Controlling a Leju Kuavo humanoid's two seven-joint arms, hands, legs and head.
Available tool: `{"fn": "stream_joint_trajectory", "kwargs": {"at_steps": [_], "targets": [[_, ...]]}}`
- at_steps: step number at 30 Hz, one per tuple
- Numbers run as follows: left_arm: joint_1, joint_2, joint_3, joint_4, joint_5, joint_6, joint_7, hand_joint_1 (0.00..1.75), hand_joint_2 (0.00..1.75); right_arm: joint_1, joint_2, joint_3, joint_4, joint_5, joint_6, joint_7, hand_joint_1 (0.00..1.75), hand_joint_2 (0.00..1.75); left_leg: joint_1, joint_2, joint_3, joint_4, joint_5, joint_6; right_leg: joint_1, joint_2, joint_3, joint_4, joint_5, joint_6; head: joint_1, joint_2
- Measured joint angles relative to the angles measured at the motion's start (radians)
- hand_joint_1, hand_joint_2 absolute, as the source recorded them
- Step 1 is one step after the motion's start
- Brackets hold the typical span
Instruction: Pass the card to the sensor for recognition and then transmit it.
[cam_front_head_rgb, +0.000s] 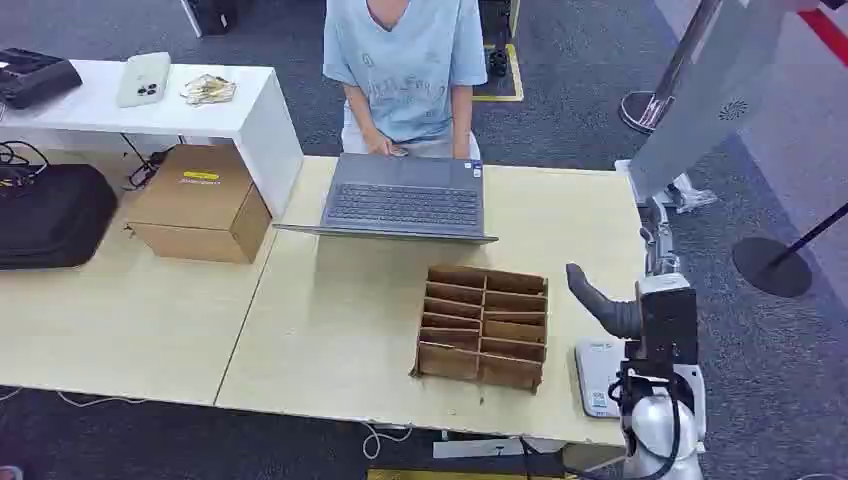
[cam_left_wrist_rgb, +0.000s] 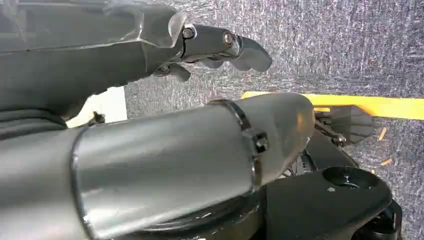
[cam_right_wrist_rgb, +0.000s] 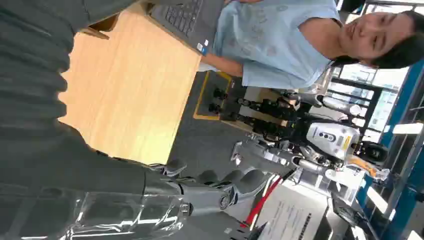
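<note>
Right hand (cam_front_head_rgb: 610, 305) raised over tabletop (cam_front_head_rgb: 330, 330) edge, fingers (cam_right_wrist_rgb: 235, 182) spread, empty, beside cardboard divider box (cam_front_head_rgb: 483, 325); left hand (cam_left_wrist_rgb: 220, 47) fingers loosely extended, holding nothing.

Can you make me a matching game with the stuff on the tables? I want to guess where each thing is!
Things:
1. laptop
2. phone
3. cardboard organizer
4. black bag

Places:
A. on the white table
B. at the far left, beside the closed cardboard box
C. right in front of the person
D. next to the robot's right hand

Pairs: 1-C, 2-A, 3-D, 4-B
</note>
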Motion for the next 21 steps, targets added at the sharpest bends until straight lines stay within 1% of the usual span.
{"fn": "stream_joint_trajectory", "kwargs": {"at_steps": [10,16,21], "targets": [[-0.002,0.0,-0.016,0.0,0.0,0.0,0.0,0.0,0.0,-0.044,-0.026,0.036,0.022,0.192,-0.123,0.039,0.0,1.75,0.0,0.0,0.0,0.0,0.0,0.0,0.0,0.0,0.0,0.0,0.0,0.0,0.0,0.0],[-0.003,0.0,-0.028,0.0,-0.002,0.0,0.002,0.0,0.0,-0.083,-0.049,0.07,0.048,0.295,-0.178,0.065,0.0,1.75,0.0,0.0,0.0,0.0,0.0,0.0,0.0,0.0,0.0,0.0,0.0,0.0,0.0,0.0],[-0.008,-0.001,-0.042,0.0,-0.01,0.0,0.017,0.0,0.0,-0.149,-0.074,0.112,0.102,0.394,-0.207,0.085,0.0,1.75,0.0,0.0,0.0,0.0,0.0,0.0,0.0,0.0,0.0,0.0,0.001,0.0,0.0,0.0]]}}
